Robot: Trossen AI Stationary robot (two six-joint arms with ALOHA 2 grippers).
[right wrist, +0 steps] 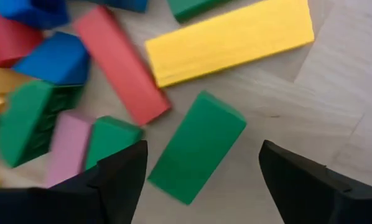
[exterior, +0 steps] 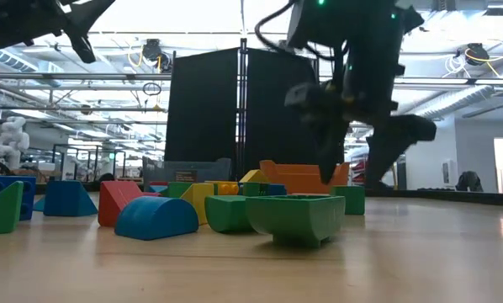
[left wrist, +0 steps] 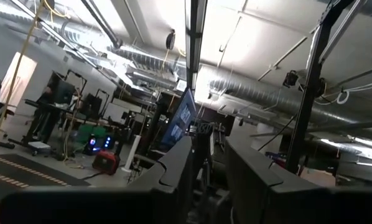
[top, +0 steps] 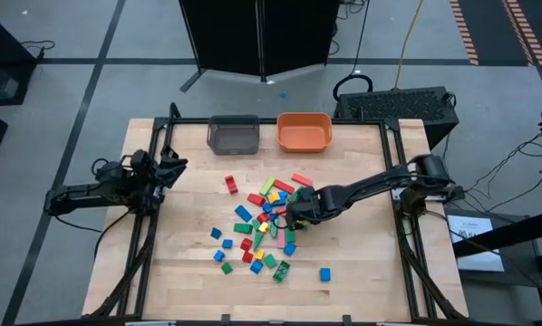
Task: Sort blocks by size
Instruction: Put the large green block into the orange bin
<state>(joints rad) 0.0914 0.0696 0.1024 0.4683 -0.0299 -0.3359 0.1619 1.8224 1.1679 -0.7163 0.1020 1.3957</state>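
The blocks [top: 266,226] lie scattered over the middle of the worktop [top: 189,272] in the high view, a loose heap of red, green, blue, yellow and pink pieces, with a few strays toward the lower centre and one blue cube [top: 325,273] apart at the lower right of the heap. A red piece [top: 229,185] sits alone at the heap's upper left. At the top of the worktop stand a grey bin [top: 233,134] and an orange bin [top: 304,131], side by side.

The right pincer [top: 298,210] hangs low over the right edge of the heap. Its fingers [right wrist: 120,177] are spread wide and hold nothing; in the right wrist view a green bar [right wrist: 197,145] lies flat on the wood between them, beside a red bar [right wrist: 120,64] and below a yellow bar [right wrist: 229,40].

The left pincer [top: 173,166] waits at the worktop's left edge, raised and empty, its fingers [left wrist: 173,171] parted.
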